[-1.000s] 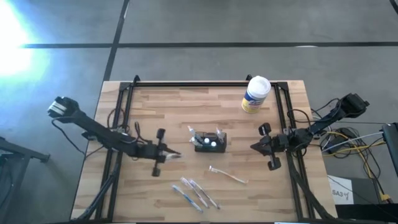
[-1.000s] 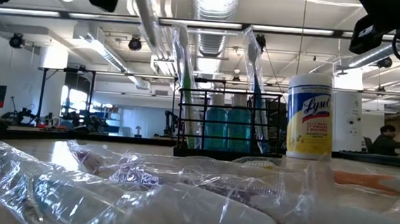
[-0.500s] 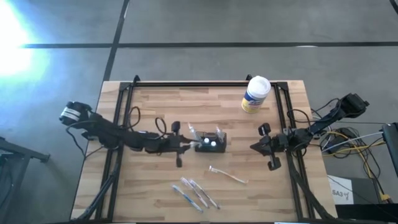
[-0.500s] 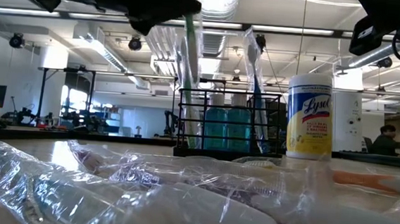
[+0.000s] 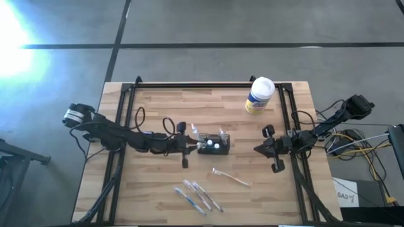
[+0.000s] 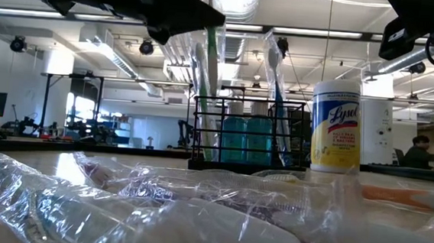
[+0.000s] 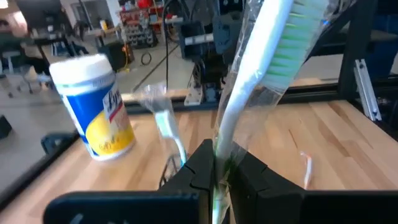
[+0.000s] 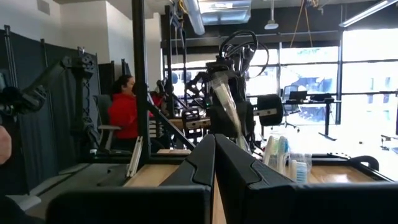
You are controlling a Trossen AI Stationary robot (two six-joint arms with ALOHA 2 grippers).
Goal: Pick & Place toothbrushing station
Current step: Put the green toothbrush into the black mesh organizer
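The toothbrushing station (image 5: 213, 145), a small black slotted rack (image 6: 251, 131), stands at the table's middle with a wrapped blue toothbrush (image 6: 277, 87) upright in it. My left gripper (image 5: 193, 146) reaches level from the table's left to the station's left end, shut on a wrapped white-and-green toothbrush (image 7: 273, 56). That brush's lower handle (image 6: 208, 98) runs down at the rack's left end; whether it is inside the rack I cannot tell. My right gripper (image 5: 257, 149) waits shut near the table's right edge. My left gripper pinches the toothbrush's handle (image 7: 222, 146), well below the bristle head, between its two fingers, through the clear wrapper. The fingers come level from the table's left and lie across the handle. The brush stands near upright, head up and tilted, its lower part hanging below the fingers.
A white-and-yellow wipes canister (image 5: 259, 94) stands at the far right. Loose wrapped toothbrushes (image 5: 199, 195) and one more (image 5: 231, 176) lie toward the near edge, with crumpled clear wrap (image 6: 158, 202) in front of the low camera. A seated person (image 8: 124, 109) shows beyond the table.
My left gripper has carried the toothbrush toward the table's right, from the left-middle of the table up to the station's left end, most of the way early on. It has stayed shut on the brush, which has stayed near upright.
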